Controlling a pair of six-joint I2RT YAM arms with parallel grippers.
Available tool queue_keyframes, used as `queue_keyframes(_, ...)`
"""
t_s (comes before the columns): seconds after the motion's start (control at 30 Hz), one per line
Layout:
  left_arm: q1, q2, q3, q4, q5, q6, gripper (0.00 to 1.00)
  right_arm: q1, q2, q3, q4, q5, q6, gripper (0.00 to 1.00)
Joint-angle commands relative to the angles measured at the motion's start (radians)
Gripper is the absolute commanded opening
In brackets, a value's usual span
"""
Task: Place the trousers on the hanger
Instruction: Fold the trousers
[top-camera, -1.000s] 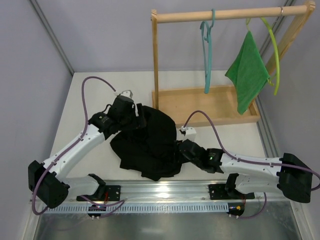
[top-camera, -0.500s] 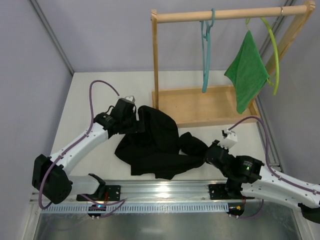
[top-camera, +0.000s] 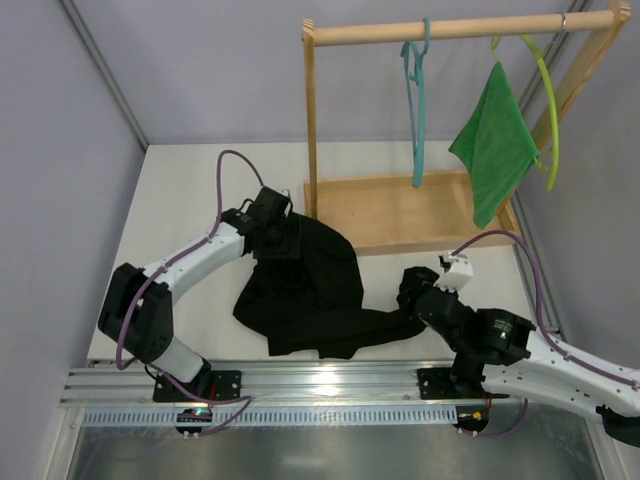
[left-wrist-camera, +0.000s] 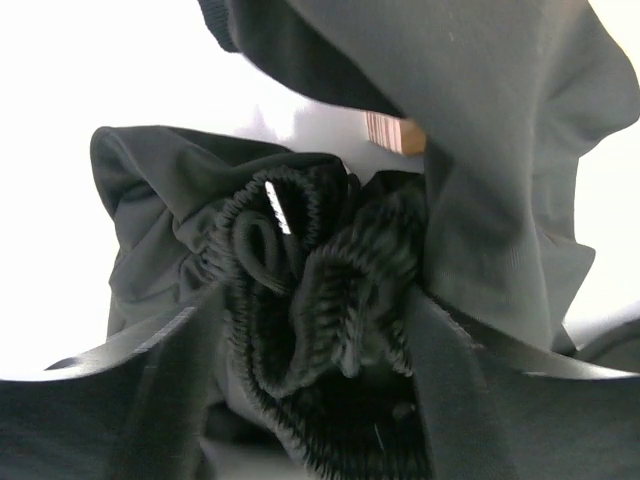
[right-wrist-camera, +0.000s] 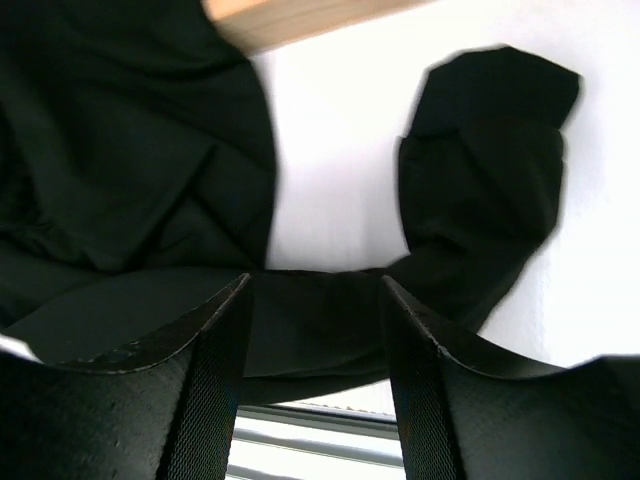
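Note:
The black trousers (top-camera: 305, 290) lie in a crumpled heap on the white table, with one leg stretched out to the right. My left gripper (top-camera: 278, 230) sits at the heap's far edge. In the left wrist view its fingers (left-wrist-camera: 180, 350) are closing around the bunched elastic waistband (left-wrist-camera: 320, 290). My right gripper (top-camera: 408, 293) stands open just over the stretched leg (right-wrist-camera: 320, 330), which shows in the gap between the fingers without touching them. The teal hanger (top-camera: 415, 110) hangs by its hook from the wooden rail (top-camera: 460, 28), with nothing on it.
A wooden rack with a tray base (top-camera: 400, 215) stands at the back right, its post (top-camera: 310, 130) just behind the trousers. A green cloth (top-camera: 495, 145) hangs on a yellow-green hanger (top-camera: 548, 100). A metal rail (top-camera: 320, 385) runs along the near edge.
My right gripper shut on a trouser leg, drew it out to the right, then opened and let go. My left arm moved its gripper down, keeping the waistband between its fingers.

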Motion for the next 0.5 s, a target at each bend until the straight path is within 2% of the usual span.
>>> queue_keyframes(0.0, 0.003, 0.030, 0.046, 0.044, 0.021, 0.037, 0.68, 0.001, 0.038, 0.052, 0.221, -0.063, -0.241, 0.57)
queue_keyframes(0.03, 0.003, 0.032, 0.044, 0.049, 0.025, 0.035, 0.55, 0.002, 0.053, 0.049, 0.327, -0.082, -0.288, 0.57)
queue_keyframes(0.07, 0.003, 0.023, 0.047, 0.041, 0.014, 0.020, 0.31, 0.002, 0.086, 0.052, 0.367, -0.103, -0.337, 0.57)
queue_keyframes(0.17, 0.006, -0.063, 0.056, -0.014, -0.037, -0.011, 0.10, 0.001, 0.210, 0.108, 0.461, -0.111, -0.378, 0.57)
queue_keyframes(0.27, 0.020, -0.146, 0.070, -0.090, -0.099, -0.042, 0.00, 0.001, 0.330, 0.177, 0.560, -0.104, -0.420, 0.57)
queue_keyframes(0.4, 0.046, -0.273, 0.041, -0.120, -0.141, -0.072, 0.00, 0.001, 0.598, 0.290, 0.700, -0.101, -0.489, 0.60)
queue_keyframes(0.47, 0.058, -0.285, 0.024, -0.139, -0.141, -0.077, 0.00, 0.001, 0.683, 0.378, 0.752, -0.078, -0.536, 0.63)
